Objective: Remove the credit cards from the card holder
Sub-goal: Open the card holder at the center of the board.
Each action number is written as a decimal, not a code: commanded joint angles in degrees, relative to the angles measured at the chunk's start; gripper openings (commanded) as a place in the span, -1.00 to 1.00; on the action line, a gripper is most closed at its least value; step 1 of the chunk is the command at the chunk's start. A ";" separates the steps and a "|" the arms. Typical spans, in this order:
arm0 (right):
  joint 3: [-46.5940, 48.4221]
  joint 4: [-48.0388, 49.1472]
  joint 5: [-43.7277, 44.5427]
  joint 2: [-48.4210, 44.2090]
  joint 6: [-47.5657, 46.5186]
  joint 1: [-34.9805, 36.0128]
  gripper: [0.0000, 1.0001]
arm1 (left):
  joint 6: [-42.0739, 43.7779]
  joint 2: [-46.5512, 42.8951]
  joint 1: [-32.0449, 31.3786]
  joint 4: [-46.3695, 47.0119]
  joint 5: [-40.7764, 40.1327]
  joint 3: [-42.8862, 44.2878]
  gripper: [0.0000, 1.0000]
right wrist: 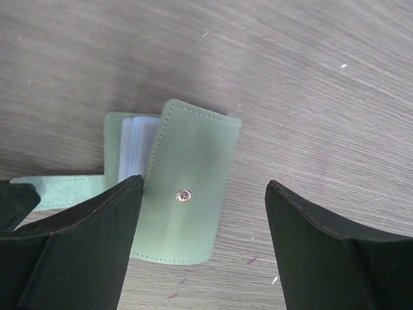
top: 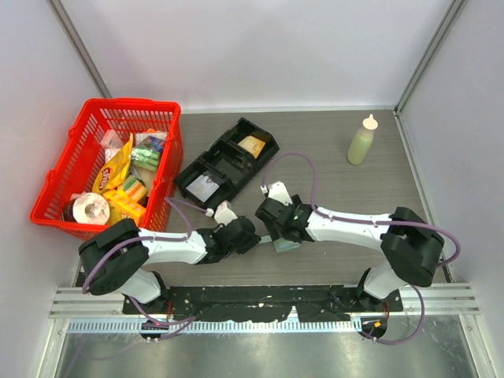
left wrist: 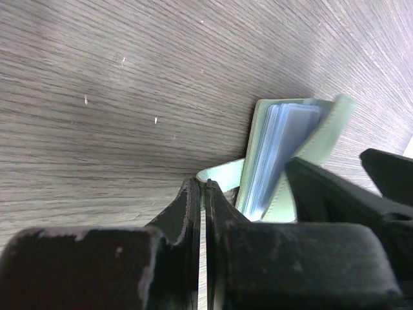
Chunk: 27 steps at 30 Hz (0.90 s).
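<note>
The pale green card holder (top: 285, 245) lies on the wooden table between my two grippers. In the left wrist view the card holder (left wrist: 314, 143) stands partly open, with a stack of pale blue credit cards (left wrist: 279, 150) inside. My left gripper (left wrist: 203, 185) is shut on the holder's thin green closing strap. In the right wrist view the holder's front flap (right wrist: 193, 174) with its metal snap lies below my right gripper (right wrist: 204, 187). That gripper is open, with its left finger at the flap's edge. The cards (right wrist: 132, 145) show as pale edges under the flap.
A red basket (top: 110, 161) full of groceries stands at the far left. A black compartment tray (top: 224, 161) with a yellow packet (top: 252, 145) lies behind the grippers. A pale green squeeze bottle (top: 362, 140) stands at the back right.
</note>
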 commanded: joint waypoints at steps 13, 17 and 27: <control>-12.78 5.57 -18.97 -12.22 3.11 -20.90 0.41 | 0.27 -3.78 0.00 -11.65 -5.32 0.42 -1.00; -13.93 7.68 -21.79 -12.22 3.29 -21.70 0.26 | 0.09 -4.57 0.00 -13.15 -6.20 0.08 -1.00; -15.25 11.28 -24.69 -11.08 1.18 -21.87 0.07 | 1.58 -10.72 0.00 -22.37 -11.65 3.76 -0.26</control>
